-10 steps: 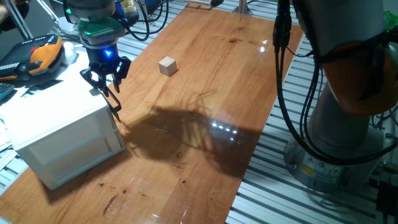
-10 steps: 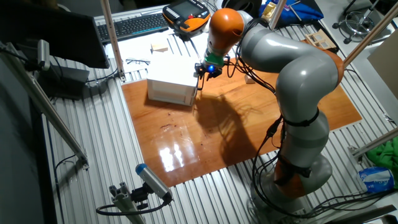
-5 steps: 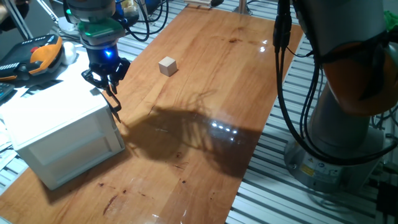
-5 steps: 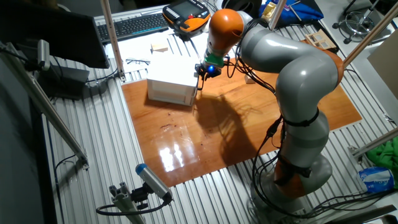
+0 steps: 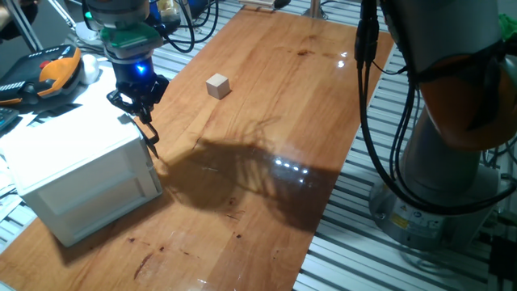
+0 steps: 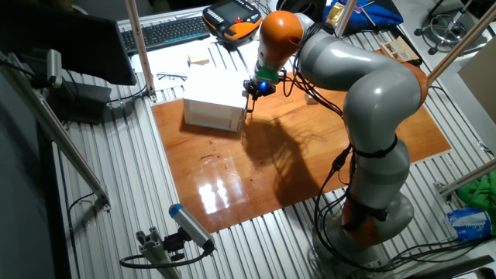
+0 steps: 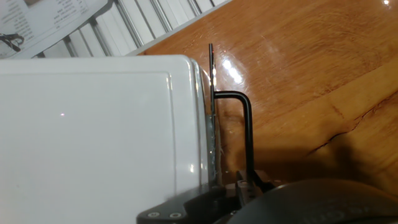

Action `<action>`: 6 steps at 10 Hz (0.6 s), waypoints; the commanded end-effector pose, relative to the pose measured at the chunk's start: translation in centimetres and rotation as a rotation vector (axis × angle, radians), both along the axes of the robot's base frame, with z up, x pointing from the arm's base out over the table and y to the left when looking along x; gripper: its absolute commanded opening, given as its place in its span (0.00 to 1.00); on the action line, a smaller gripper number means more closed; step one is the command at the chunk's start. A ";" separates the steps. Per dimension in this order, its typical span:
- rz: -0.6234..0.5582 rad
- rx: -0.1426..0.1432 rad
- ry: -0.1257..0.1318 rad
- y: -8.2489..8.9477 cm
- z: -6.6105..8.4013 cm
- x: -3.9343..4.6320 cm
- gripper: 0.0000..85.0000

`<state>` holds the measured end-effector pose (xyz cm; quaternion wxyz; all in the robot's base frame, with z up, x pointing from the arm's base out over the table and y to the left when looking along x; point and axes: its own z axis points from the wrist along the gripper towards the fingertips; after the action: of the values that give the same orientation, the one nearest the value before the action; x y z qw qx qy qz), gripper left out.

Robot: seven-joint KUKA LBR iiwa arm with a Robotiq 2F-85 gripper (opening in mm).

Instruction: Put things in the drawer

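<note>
One small pale beige wooden cube [image 5: 217,85] sits alone on the glossy brown wooden table [image 5: 266,153], well apart from the white box-shaped cabinet [image 5: 77,174] and from the black two-finger gripper [image 5: 137,107]. The gripper hangs at the cabinet's upper front corner, its fingers drawn narrow around the drawer's thin black bar handle [image 7: 247,134]. In the hand view the handle runs down into the finger tips, which are cut off by the lower frame edge, so I cannot tell how firmly they pinch it.

The drawer [image 7: 93,130] looks pushed in, its front flush with the cabinet. In the other fixed view the cube is partly visible beside the arm's black cables, and the gripper [image 6: 252,87] is too small to read. The cabinet stands near the table's corner, close to two edges. Bare wood stretches between its front and the cube.
</note>
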<state>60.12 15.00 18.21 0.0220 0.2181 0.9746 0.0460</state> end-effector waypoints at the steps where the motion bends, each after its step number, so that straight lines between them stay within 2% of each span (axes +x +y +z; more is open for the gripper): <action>1: -0.005 -0.003 -0.001 0.0 0.0 -0.04 0.00; 3: -0.016 -0.002 -0.007 -0.1 0.1 -0.13 0.00; 6: -0.023 0.015 -0.010 -0.2 0.1 -0.21 0.00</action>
<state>59.90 14.78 18.27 0.0253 0.2289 0.9716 0.0549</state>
